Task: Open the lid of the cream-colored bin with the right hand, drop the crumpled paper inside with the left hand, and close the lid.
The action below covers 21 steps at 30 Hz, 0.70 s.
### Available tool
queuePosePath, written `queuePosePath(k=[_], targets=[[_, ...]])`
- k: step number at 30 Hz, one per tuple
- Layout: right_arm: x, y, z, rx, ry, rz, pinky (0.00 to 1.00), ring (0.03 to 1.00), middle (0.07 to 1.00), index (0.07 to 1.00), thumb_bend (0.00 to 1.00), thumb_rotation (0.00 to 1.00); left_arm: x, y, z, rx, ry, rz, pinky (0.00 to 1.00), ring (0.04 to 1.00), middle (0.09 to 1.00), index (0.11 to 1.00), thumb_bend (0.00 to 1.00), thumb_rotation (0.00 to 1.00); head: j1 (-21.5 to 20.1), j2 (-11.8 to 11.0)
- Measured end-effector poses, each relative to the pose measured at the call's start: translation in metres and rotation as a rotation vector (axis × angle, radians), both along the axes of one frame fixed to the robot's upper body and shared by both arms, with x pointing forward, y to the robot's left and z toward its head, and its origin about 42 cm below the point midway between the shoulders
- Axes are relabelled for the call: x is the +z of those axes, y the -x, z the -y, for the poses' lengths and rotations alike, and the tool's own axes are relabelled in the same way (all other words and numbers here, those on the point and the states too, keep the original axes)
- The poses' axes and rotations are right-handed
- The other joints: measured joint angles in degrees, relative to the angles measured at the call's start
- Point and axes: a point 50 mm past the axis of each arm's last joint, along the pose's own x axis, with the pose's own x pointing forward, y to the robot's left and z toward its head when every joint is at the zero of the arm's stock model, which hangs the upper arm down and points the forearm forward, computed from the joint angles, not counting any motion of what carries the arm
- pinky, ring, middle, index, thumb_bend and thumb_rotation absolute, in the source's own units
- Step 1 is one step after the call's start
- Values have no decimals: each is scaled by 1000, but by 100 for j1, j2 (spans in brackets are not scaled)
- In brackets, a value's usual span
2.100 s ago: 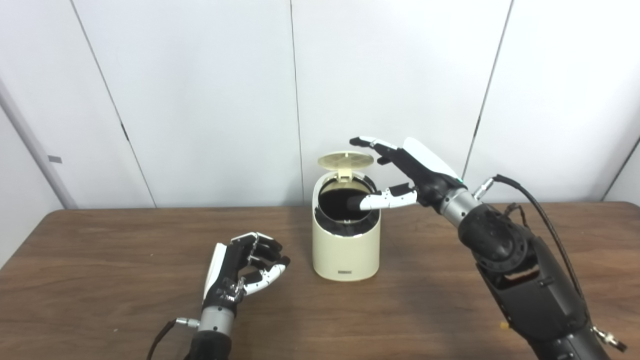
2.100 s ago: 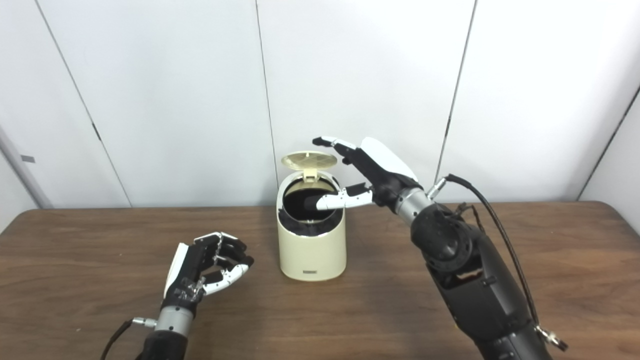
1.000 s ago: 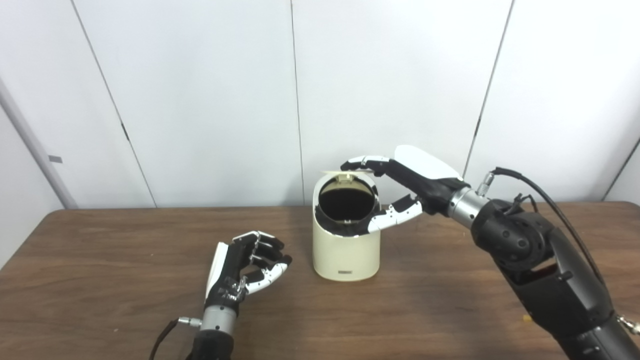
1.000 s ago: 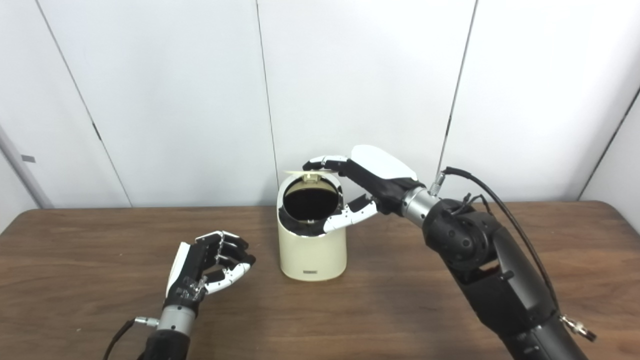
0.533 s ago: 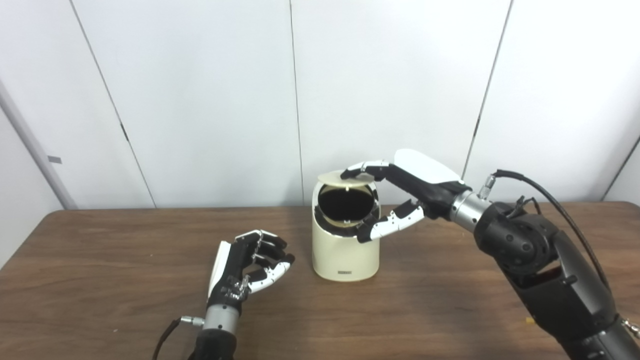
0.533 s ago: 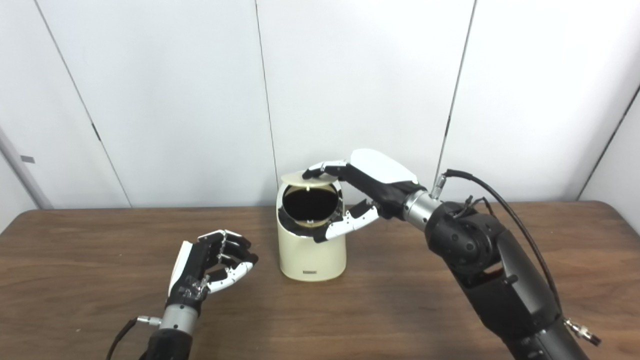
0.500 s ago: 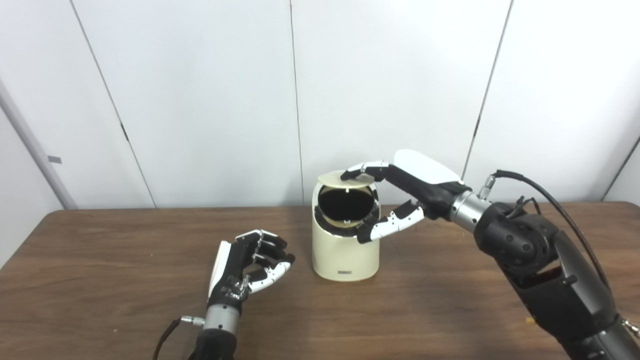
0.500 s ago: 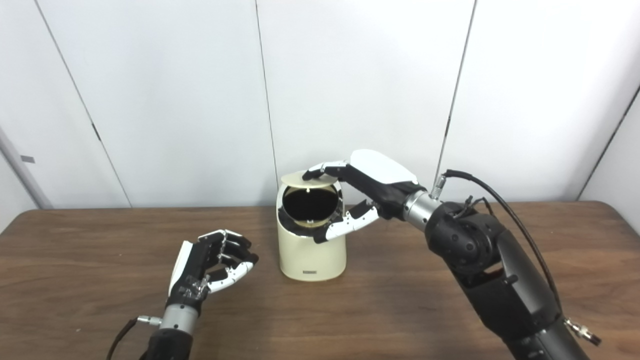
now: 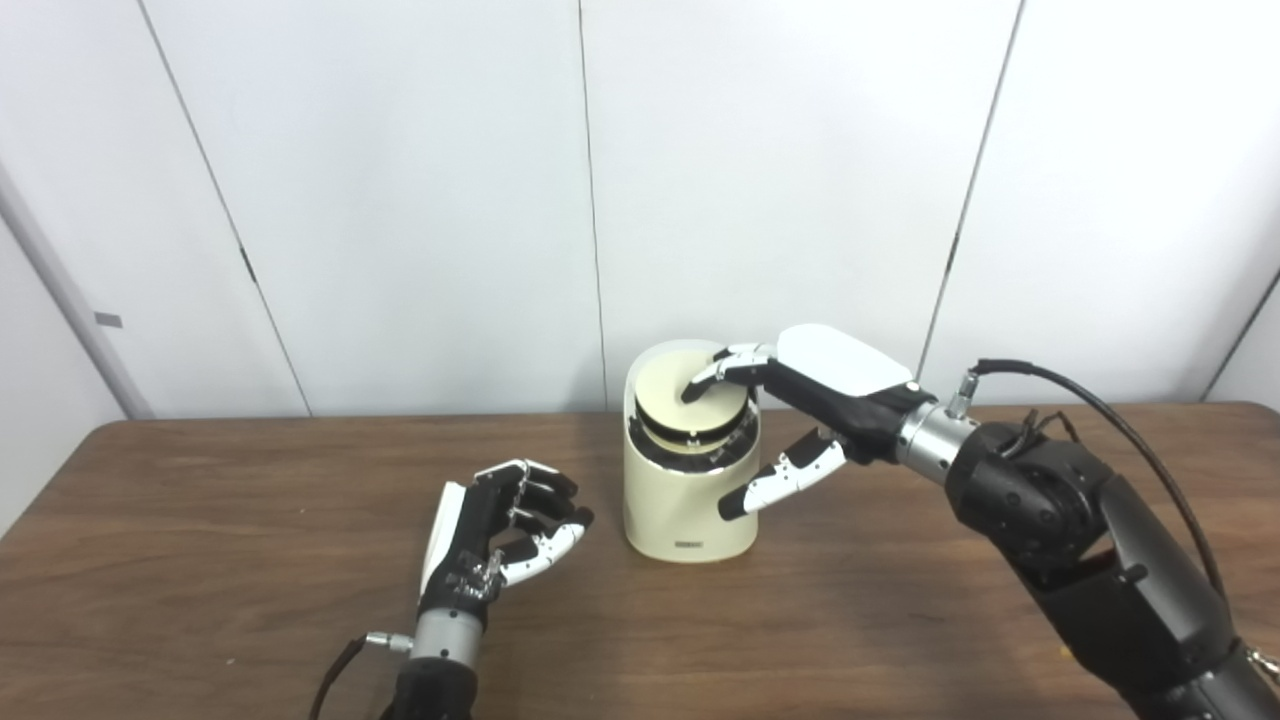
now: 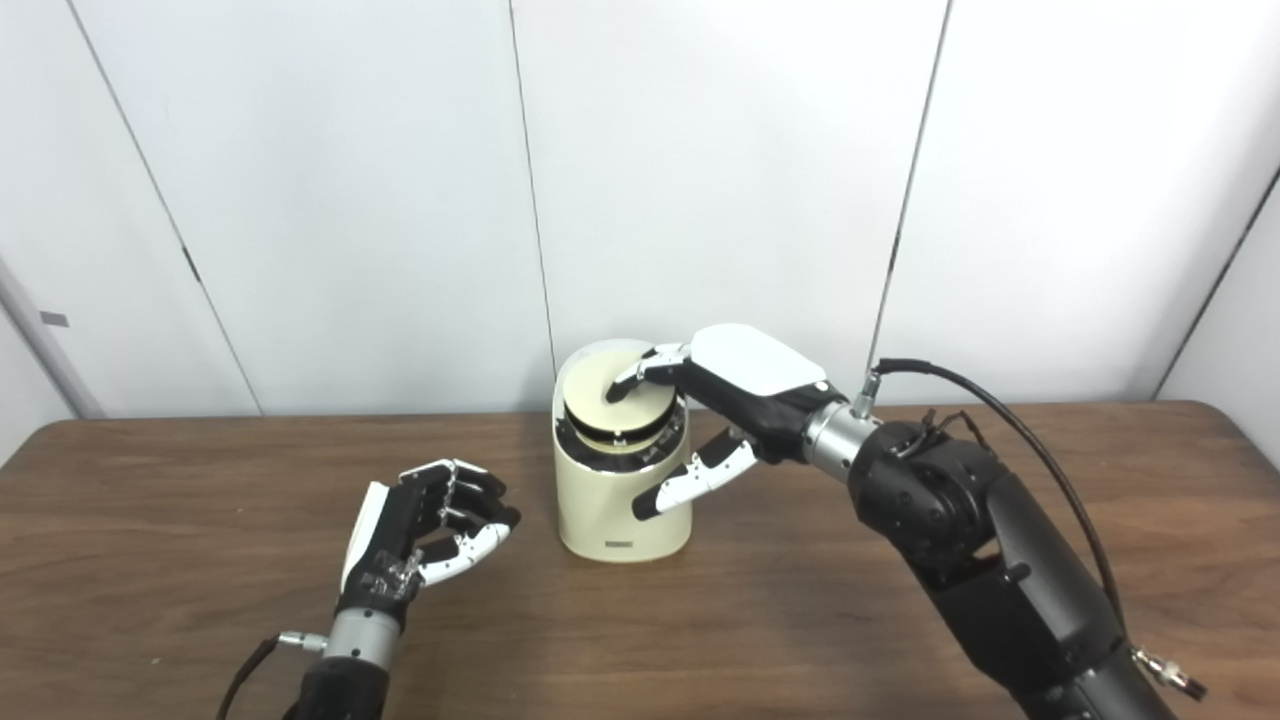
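The cream-colored bin (image 9: 688, 505) stands at the middle of the brown table (image 9: 200, 570). Its round lid (image 9: 668, 398) lies down over the opening, with a dark ring showing under its front edge. My right hand (image 9: 815, 390) is open and reaches in from the right. Its fingertips (image 9: 712, 372) press on top of the lid, and its thumb hangs beside the bin's front right wall. My left hand (image 9: 497, 530) rests low to the left of the bin, a short gap away. The left fingers are loosely curled around nothing. No crumpled paper is in sight.
White wall panels (image 9: 400, 200) stand right behind the table's far edge. A black cable (image 9: 1120, 395) arcs over my right forearm. Bare wood lies in front of the bin and at both sides.
My right hand has come down and pushed the lid from upright to flat over the bin's opening. The thumb has dropped from the rim to the bin's side. The left hand has barely moved.
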Motion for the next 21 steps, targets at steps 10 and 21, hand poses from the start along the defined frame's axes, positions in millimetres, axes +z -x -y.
queuePosePath(k=[10,21], targets=[[-2,0,-3,1,20,7,816,905,827,765,711,524,2,0,0,3,2,-2,467,560,490,508,516,0,9,53],[-6,0,-7,13,48,34,805,898,802,742,712,540,3,0,0,5,3,-3,457,556,490,508,516,0,44,141]])
